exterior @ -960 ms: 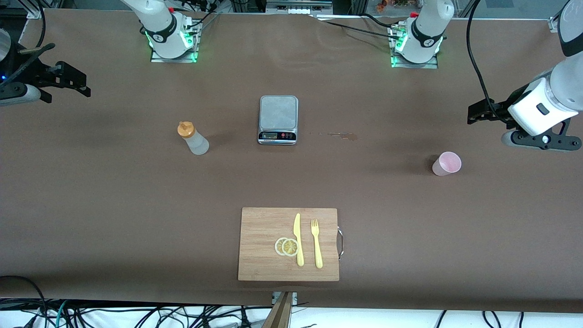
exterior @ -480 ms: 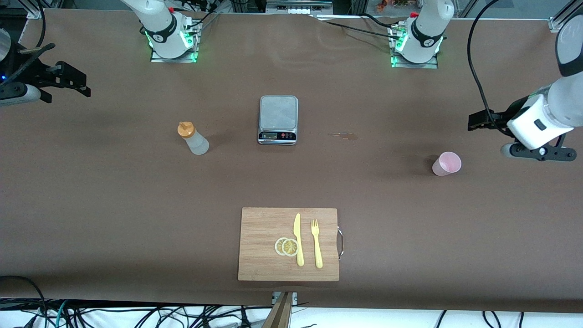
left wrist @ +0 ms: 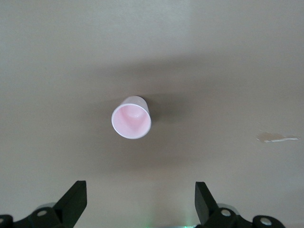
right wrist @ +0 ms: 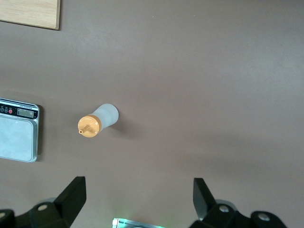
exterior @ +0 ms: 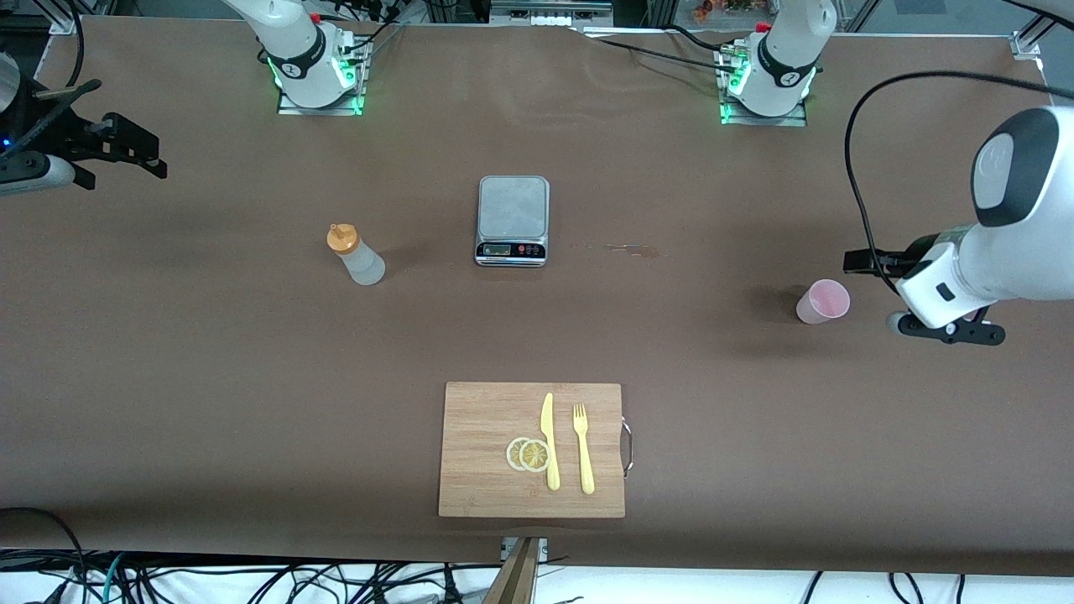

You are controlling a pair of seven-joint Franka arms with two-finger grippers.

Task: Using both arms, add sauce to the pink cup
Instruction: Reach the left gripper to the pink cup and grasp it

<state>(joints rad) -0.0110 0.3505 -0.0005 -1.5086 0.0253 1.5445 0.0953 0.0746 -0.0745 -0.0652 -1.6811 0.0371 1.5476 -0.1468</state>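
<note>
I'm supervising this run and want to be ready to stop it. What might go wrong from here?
1. The pink cup is light and stands alone; the open left gripper, hanging beside it, might tip it if it comes in off-centre.
2. The sauce bottle is narrow and upright; the open right gripper, waiting at the table's end, may knock it over.
3. A stain near the scale suggests spills happen.
</note>
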